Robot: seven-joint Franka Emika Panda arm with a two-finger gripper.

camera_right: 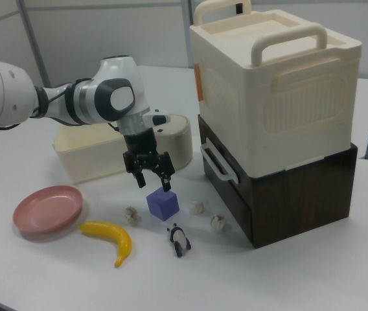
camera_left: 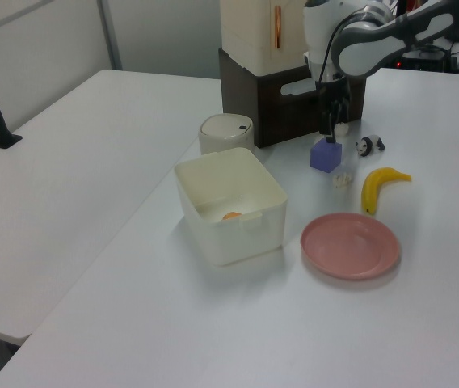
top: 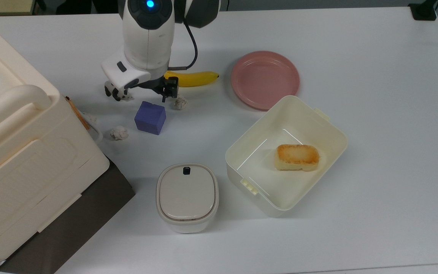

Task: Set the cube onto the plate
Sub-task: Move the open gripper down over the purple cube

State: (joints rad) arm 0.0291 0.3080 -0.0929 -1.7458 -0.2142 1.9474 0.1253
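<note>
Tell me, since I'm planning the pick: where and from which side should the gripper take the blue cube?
Probably from above, pinching two opposite side faces of the cube. It sits flat with its top bare, and the open gripper hangs just above it. Paper balls nearby leave room for the fingers.

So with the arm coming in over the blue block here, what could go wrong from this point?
1. The gripper hangs just above the blue cube, jaws open; a small misalignment could land a jaw on the cube's top and tip or push it.
2. A crumpled white ball and the panda figurine sit close by and might get knocked.
3. The banana lies between the cube and the pink plate; a low carry could clip it.
</note>
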